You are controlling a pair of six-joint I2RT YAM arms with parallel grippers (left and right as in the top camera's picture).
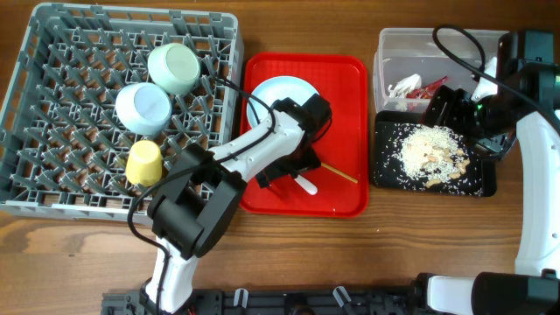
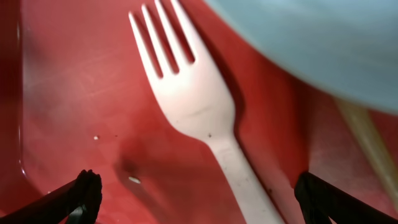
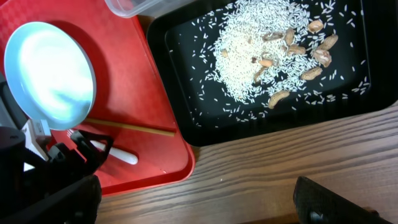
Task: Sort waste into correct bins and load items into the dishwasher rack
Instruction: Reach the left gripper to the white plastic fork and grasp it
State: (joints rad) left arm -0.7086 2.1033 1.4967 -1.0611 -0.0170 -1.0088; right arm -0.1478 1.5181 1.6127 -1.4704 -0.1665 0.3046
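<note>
While our left tool (image 2: 199, 196) is hanging low over the red serving tray (image 2: 68, 93), we are holding its fingers (image 2: 84, 193) spread wide, one on each side of the white plastic fork (image 2: 205, 106), and it is gripping nothing. The fork is lying flat on the tray, just beside the rim of the round white plate (image 2: 323, 43), and the thin wooden stick is lying between plate and fork handle. We are judging this straddle to be deliberate. The handle is the narrowest part and is lying clear of the plate, so closing there is looking like the cleanest way to lift the fork for the dishwasher rack (image 1: 131, 10).

Our right tool (image 3: 199, 208) is hovering by the bins at the far side of the counter (image 1: 420, 236). It is equally wide open and empty, seemingly parked out of the left arm's way. The waste is looking sorted. Rice-like crumbs (image 3: 249, 50), with some peanuts (image 3: 314, 56) among them, are lying heaped in the black tray (image 3: 180, 37). The red snack wrapper (image 1: 429, 87) and the white crumpled scrap (image 1: 404, 86) are sitting in the clear tub (image 1: 394, 44).

In the rack, two pale green-blue bowls (image 1: 173, 68) and the small yellow cup (image 1: 144, 163) are sitting among the pegs, so we are reckoning that plate, fork and stick are what is left to load. We are finding no brand, label or readable writing anywhere.
</note>
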